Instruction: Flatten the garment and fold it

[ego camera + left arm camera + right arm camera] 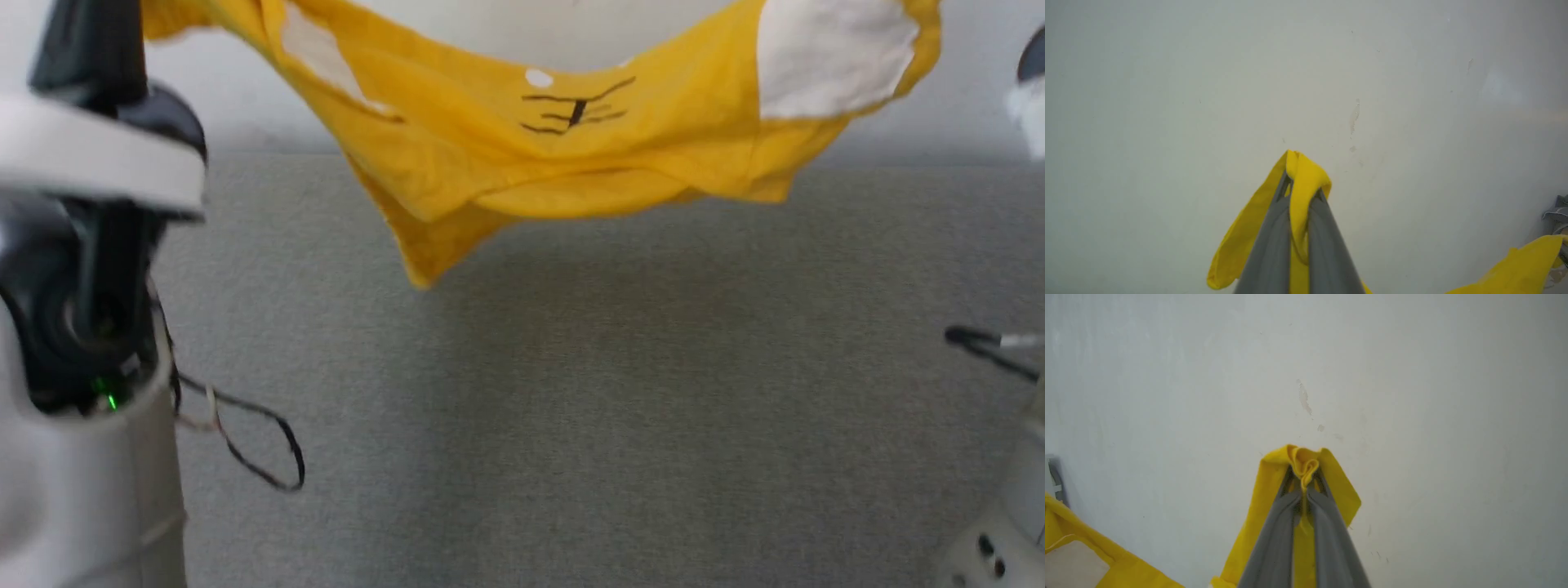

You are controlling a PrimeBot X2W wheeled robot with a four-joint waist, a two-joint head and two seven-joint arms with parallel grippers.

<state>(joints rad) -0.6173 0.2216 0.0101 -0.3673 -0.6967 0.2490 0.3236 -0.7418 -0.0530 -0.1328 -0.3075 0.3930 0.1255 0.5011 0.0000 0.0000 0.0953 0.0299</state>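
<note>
The garment (571, 155), a bright yellow T-shirt with white patches and black whisker stripes, hangs in the air, stretched sideways and sagging in the middle above the grey surface. Its two upper ends run out of the top of the head view. In the left wrist view my left gripper (1301, 191) is shut on a bunched corner of the garment (1306, 171), in front of a white wall. My right gripper (1303, 482) is likewise shut on a crumpled fold of the garment (1302, 457). More yellow cloth (1106, 563) trails in at the lower left of the right wrist view.
A grey carpet-like surface (571, 408) lies below the shirt, and a white wall (531, 33) stands behind it. My pale left arm (82, 490) fills the left edge with a loose black cable loop (245, 441) beside it. Another cable (980, 343) shows at the right.
</note>
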